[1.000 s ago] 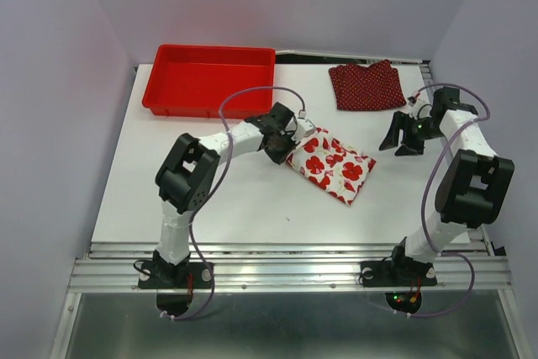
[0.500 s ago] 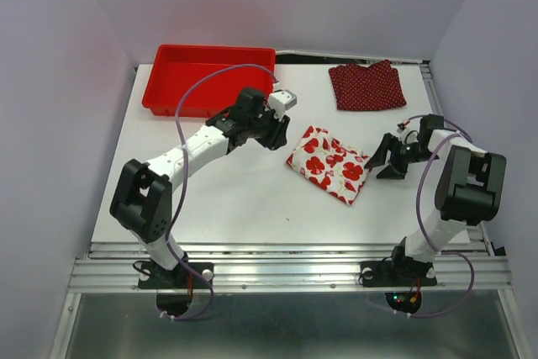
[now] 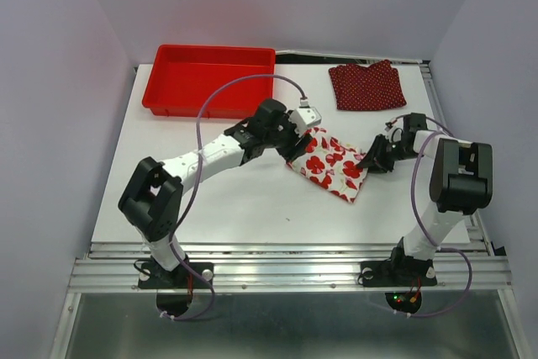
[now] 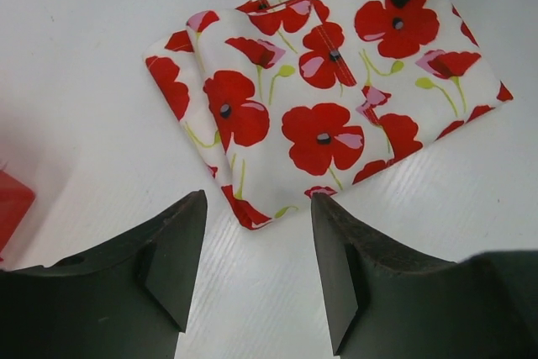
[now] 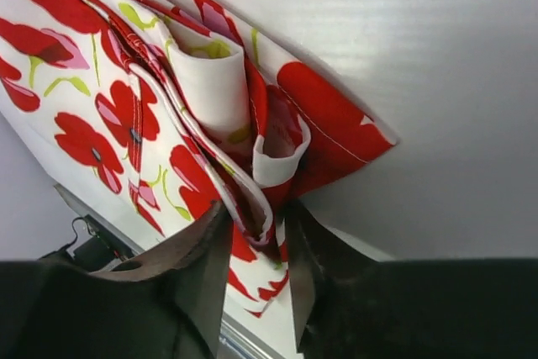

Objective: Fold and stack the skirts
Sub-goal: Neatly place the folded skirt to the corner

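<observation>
My right pincer (image 5: pixel 256 213) pinches the right edge of the folded floral skirt (image 3: pixel 329 166), mid-desk (image 3: pixel 235 199). My left pincer (image 4: pixel 258 209) hangs open over its other corner. Folding looks done, so stacking it on the polka-dot skirt (image 3: pixel 366 86) needs a level lift.

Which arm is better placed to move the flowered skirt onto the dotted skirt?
Right: the right hand pinches the flowered skirt at its edge, with the dotted skirt nearer. The left hand hovers open.
</observation>
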Robot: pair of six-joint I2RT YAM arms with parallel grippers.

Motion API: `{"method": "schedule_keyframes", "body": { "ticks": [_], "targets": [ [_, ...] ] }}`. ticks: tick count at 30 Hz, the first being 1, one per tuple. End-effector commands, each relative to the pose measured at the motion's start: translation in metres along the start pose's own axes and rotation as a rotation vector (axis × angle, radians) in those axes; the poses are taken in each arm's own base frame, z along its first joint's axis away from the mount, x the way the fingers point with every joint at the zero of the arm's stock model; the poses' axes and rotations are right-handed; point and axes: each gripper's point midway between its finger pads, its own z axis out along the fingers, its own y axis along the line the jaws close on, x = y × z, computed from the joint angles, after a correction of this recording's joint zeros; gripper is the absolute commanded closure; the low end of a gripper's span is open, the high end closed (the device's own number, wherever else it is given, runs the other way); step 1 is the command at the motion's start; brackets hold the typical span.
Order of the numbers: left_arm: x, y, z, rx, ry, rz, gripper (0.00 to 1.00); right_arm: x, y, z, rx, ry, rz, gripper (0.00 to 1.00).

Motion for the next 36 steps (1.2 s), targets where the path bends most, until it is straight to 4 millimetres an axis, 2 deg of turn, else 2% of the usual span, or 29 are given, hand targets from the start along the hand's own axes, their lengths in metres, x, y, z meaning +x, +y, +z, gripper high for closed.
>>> {"method": "schedule_keyframes", "body": {
  "ticks": [1,2,5,6,7,8,9,10,12,15,16,17,19,23,28,31,34,36],
  "targets": [
    [-0.027,-0.036,0.003,0.013,-0.109,0.190,0.35,-0.038,0.004,0.005,0.016,-0.097,-0.042,0.71],
    [-0.020,-0.044,0.007,0.013,-0.097,0.243,0.35,-0.041,0.012,0.004,-0.005,-0.100,-0.055,0.72],
    [-0.018,-0.068,0.013,0.028,-0.097,0.372,0.35,-0.047,0.021,0.004,-0.015,-0.112,-0.075,0.72],
    [-0.012,-0.087,0.017,0.054,-0.092,0.455,0.35,-0.049,0.023,0.005,-0.008,-0.113,-0.084,0.71],
    [-0.008,-0.094,0.022,0.058,-0.083,0.503,0.34,-0.052,0.024,0.005,-0.007,-0.119,-0.086,0.66],
    [-0.005,-0.113,0.026,0.083,-0.080,0.558,0.35,-0.052,0.026,0.008,-0.006,-0.113,-0.086,0.65],
    [-0.004,-0.117,0.030,0.074,-0.076,0.619,0.35,-0.053,0.025,0.009,-0.003,-0.114,-0.081,0.65],
    [0.000,-0.120,0.038,0.067,-0.069,0.649,0.36,-0.056,0.024,0.011,0.000,-0.113,-0.076,0.57],
    [0.001,-0.128,0.046,0.056,-0.073,0.702,0.37,-0.054,0.024,0.012,0.003,-0.095,-0.061,0.51],
    [0.005,-0.128,0.063,0.031,-0.076,0.770,0.39,-0.057,0.026,0.008,0.012,-0.106,-0.060,0.40],
    [0.000,-0.128,0.066,0.019,-0.099,0.781,0.40,-0.057,0.025,0.006,0.023,-0.110,-0.058,0.37],
    [0.005,-0.128,0.074,0.024,-0.089,0.807,0.41,-0.059,0.028,0.001,0.030,-0.123,-0.061,0.34],
    [-0.001,-0.129,0.082,0.017,-0.105,0.817,0.43,-0.058,0.027,-0.003,0.056,-0.127,-0.052,0.28],
    [0.011,-0.129,0.105,0.033,-0.070,0.857,0.45,-0.055,0.030,-0.014,0.078,-0.139,-0.036,0.21],
    [0.026,-0.134,0.119,0.079,-0.052,0.899,0.45,-0.056,0.039,-0.028,0.090,-0.158,-0.028,0.00],
    [0.025,-0.134,0.125,0.070,-0.057,0.892,0.48,-0.053,0.041,-0.032,0.100,-0.151,-0.006,0.00],
    [0.025,-0.132,0.131,0.061,-0.058,0.882,0.59,-0.045,0.043,-0.034,0.091,-0.128,0.005,0.00],
    [0.027,-0.132,0.133,0.058,-0.056,0.880,0.72,-0.039,0.042,-0.033,0.087,-0.107,0.011,0.00]
  ]
}}
